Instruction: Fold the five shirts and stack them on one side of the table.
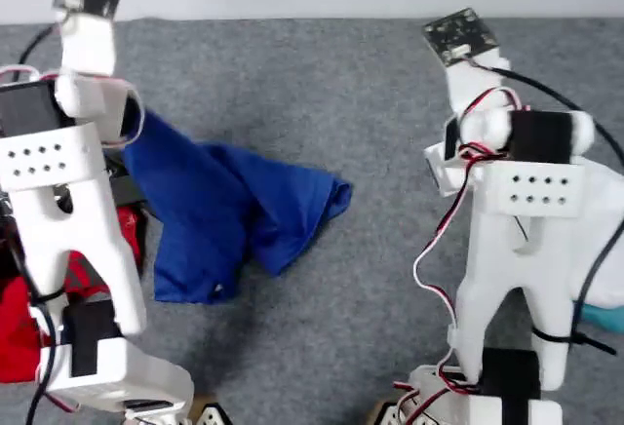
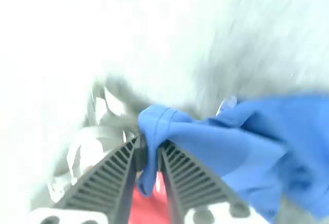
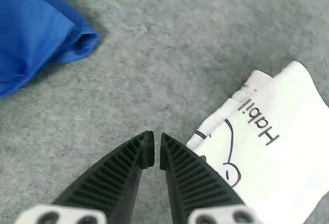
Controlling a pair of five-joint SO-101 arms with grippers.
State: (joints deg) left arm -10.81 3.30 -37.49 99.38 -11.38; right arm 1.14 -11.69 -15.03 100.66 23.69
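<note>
A blue shirt (image 1: pixel 229 215) lies crumpled on the grey table, one end lifted toward the left arm. In the left wrist view my left gripper (image 2: pixel 149 157) is shut on a fold of the blue shirt (image 2: pixel 241 147), which hangs away from the fingers. A red shirt (image 1: pixel 24 323) sits bunched behind the left arm's base at the table's left edge. My right gripper (image 3: pixel 152 149) is shut with nothing between its fingers, held above the bare table beside a white shirt (image 3: pixel 267 147) with black print. The right arm (image 1: pixel 517 181) stands at the right side.
The grey felt table (image 1: pixel 380 103) has free room in the middle and back. A teal cloth (image 1: pixel 606 320) peeks out at the right edge. Arm bases and cables (image 1: pixel 439 386) crowd the front edge.
</note>
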